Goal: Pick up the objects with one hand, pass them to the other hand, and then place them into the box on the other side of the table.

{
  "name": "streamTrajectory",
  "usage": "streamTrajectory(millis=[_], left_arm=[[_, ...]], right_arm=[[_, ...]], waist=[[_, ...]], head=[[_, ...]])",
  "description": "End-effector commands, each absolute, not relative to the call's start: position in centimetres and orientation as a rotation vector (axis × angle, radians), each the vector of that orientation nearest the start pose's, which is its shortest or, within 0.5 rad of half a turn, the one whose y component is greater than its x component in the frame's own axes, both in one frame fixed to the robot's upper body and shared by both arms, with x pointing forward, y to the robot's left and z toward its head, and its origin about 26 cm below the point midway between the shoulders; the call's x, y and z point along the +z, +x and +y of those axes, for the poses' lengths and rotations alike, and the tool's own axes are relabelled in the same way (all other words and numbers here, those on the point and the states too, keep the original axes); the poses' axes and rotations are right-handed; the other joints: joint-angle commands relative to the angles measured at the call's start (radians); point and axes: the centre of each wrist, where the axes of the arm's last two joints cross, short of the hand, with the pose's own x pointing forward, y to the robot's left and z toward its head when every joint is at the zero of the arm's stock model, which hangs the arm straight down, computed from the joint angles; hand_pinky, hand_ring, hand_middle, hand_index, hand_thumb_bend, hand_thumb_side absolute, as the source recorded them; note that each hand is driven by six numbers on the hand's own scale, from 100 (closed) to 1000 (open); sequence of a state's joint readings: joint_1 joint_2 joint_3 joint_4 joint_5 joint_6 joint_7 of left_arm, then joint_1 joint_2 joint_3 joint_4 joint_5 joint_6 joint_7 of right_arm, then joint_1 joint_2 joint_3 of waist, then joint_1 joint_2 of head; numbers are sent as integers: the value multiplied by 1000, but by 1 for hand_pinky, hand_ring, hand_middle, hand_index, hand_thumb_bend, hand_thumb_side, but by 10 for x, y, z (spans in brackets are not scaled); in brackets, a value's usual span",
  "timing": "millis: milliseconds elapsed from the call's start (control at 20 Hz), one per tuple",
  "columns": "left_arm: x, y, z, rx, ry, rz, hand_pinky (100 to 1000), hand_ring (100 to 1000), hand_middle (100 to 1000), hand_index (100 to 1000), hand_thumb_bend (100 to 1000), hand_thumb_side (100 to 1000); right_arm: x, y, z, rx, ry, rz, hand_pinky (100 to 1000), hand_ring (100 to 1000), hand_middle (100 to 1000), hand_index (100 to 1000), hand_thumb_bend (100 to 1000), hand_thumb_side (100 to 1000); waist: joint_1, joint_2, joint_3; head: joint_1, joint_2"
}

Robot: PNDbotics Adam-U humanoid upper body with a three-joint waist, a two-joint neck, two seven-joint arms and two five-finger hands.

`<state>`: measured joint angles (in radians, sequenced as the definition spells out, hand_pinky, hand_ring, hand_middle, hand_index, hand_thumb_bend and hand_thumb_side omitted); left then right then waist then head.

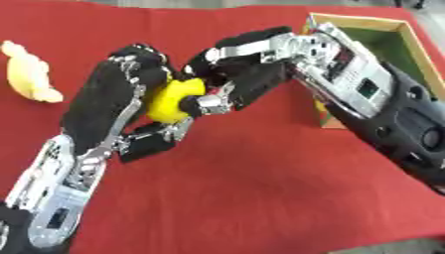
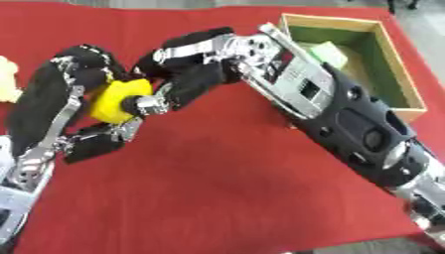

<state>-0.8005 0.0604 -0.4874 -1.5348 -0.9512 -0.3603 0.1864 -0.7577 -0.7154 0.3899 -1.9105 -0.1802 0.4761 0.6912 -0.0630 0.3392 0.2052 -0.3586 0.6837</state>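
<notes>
Box of wood with a green floor sits at my right on the red cloth, holding one pale green thing. One yellow block, rounded and glossy, hangs above the cloth between my two hands: my left hand curls round it, and my right hand pinches its other side. One pale yellow thing lies at far left.

Matt red cloth covers the table — soft-looking, faintly napped. Upper right, the box shows pale bare wood walls, green lining inside. Yellow object — smooth, matt plastic look.
</notes>
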Motion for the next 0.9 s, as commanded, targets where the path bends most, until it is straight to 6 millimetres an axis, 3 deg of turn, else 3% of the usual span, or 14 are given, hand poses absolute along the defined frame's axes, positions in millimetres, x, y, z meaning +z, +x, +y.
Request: streamTrajectory(millis=[50,350,550,900], left_arm=[[209,345,22,1329,-472,2803,680,553,457,529,100,199],[210,346,24,1310,-501,2812,681,554,459,535,100,198],[210,347,25,1295,-534,2818,682,554,459,551,100,184],[210,348,26,1252,-589,2838,682,560,470,575,100,148]], right_arm=[[308,309,-190,1526,174,-1540,879,920,505,708,140,431],[307,307,-190,1539,173,-1529,845,839,435,627,107,190],[308,305,-190,1550,183,-1525,815,793,386,563,100,107],[309,303,-191,1552,193,-1516,790,754,338,489,100,100]], waist=[[1,-17,-1],[2,-17,-2],[1,-19,-3],[0,-20,-3]], head=[[-5,0],[-5,0],[-5,0],[-6,0]])
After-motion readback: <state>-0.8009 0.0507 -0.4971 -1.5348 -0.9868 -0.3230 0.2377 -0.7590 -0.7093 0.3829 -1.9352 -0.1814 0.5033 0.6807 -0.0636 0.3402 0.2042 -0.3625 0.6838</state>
